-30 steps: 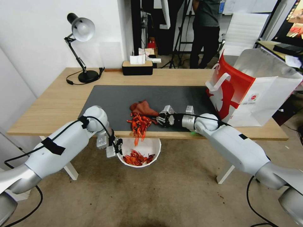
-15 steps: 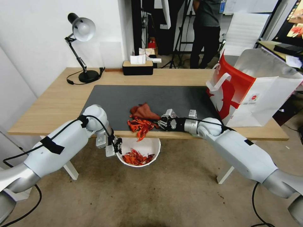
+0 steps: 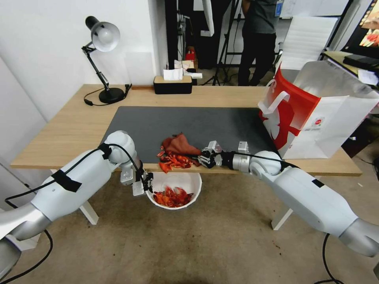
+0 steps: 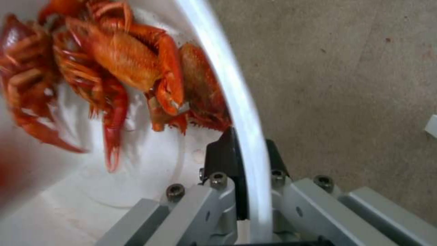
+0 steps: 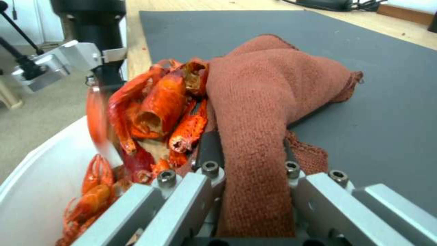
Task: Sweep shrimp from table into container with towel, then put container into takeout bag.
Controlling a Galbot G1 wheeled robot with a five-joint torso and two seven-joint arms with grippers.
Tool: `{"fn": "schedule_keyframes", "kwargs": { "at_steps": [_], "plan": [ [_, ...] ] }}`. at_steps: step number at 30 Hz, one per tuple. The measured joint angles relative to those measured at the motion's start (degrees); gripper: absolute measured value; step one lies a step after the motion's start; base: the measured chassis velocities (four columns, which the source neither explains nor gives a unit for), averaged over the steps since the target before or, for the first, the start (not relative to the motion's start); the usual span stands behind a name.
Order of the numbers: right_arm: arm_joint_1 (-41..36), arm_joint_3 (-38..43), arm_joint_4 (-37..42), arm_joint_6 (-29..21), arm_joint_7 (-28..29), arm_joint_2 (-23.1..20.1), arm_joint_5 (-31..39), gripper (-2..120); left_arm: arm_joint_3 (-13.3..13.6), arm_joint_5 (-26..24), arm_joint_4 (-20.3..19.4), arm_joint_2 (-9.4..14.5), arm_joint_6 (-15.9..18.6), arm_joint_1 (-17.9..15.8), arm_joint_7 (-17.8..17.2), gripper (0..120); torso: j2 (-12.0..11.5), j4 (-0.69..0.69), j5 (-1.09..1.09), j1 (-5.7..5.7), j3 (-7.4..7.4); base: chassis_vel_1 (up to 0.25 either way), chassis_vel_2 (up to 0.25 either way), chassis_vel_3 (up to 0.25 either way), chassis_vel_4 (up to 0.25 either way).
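The shrimp (image 3: pixel 173 161) lie in two lots: a small heap at the near edge of the table (image 3: pixel 71 130), just below the frame's centre in the head view, and a second lot already down in the bowl (image 3: pixel 173 190) held directly under that edge. They look light, hard-shelled and glossy, with claws and legs that snag on one another, so I judge they will slide in clumps rather than roll singly, and a stray piece could skip off the edge sideways. In the right wrist view the heap (image 5: pixel 159 106) sits hard against the towel (image 5: pixel 268 99), right at the bowl's white rim (image 5: pixel 41 160).

The towel is soft and bunched, a limp pusher; it works best gripped low and kept folded thick. The right gripper (image 3: pixel 203 157) is clenched on it, one finger (image 5: pixel 210 150) pressed to each side of the fold.

The bowl is thin, stiff plastic, likely to flex as weight gathers. The left gripper (image 3: pixel 147 184) pinches its wall at the rim, one finger (image 4: pixel 223 155) inside and the other outside, at lower centre of the left wrist view.

The bag (image 3: pixel 316 114) stands open at the right of the head view, well apart from the heap, on the table's far right end.
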Motion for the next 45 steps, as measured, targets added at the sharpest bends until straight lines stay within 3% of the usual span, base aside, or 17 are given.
{"fn": "schedule_keyframes", "kwargs": {
  "at_steps": [27, 45],
  "plan": [
    [-7.1, 3.1, 9.5, -0.7, -1.0, -4.5, 0.7, 5, 0.0, -0.2, -0.2, 0.7, 0.0, -0.1, 0.1, 0, 0.0, 0.0, 0.02, 0.02, -0.01, 0.0, 0.0, 0.0, 0.0],
    [-11.9, 8.2, 16.2, -1.1, -0.2, -5.3, 2.3, 5, -0.2, 0.3, -0.8, 0.3, 0.1, 0.5, 0.2, 0, 0.0, -0.01, 0.02, 0.02, -0.01, 0.0, 0.0, 0.0, 0.0]
  ]
}}
